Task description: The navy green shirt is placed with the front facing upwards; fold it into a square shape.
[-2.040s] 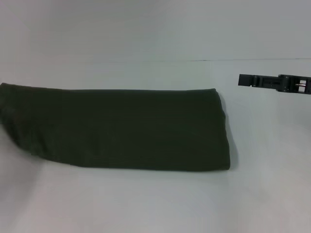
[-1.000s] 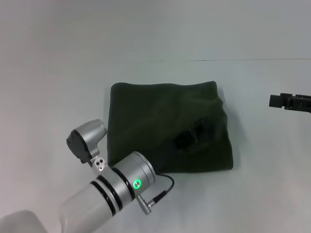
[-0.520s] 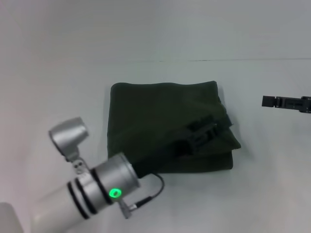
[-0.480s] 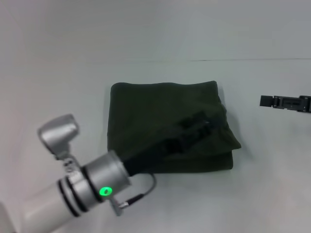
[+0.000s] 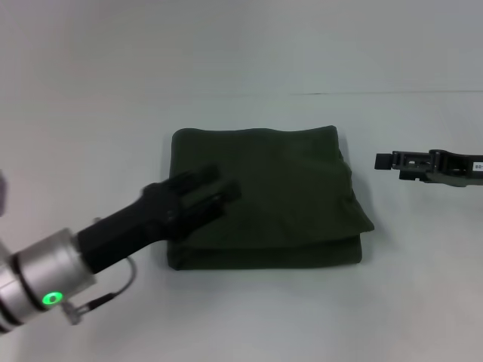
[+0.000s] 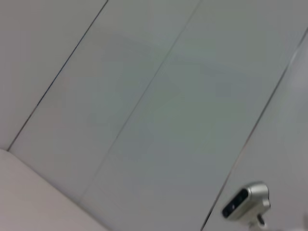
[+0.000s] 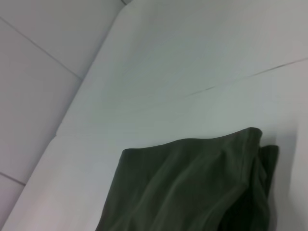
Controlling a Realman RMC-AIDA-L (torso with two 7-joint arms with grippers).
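The navy green shirt (image 5: 287,188) lies folded into a roughly square dark-green block at the middle of the white table; its right edge shows stacked layers, and the top layer's lower right corner sticks out a little. The right wrist view shows the shirt (image 7: 192,187) from the side. My left gripper (image 5: 219,188) hovers blurred over the shirt's left half, holding no cloth. My right gripper (image 5: 385,161) hangs just off the shirt's right edge, above the table.
The white table (image 5: 249,317) runs all around the shirt. A seam line (image 5: 392,93) crosses behind it. The left wrist view shows only pale wall panels (image 6: 159,110) and a small silver device (image 6: 245,201).
The shirt went from a long strip to a square block. My left arm has drawn back leftward off the shirt's right part. The right gripper has come closer to the right edge.
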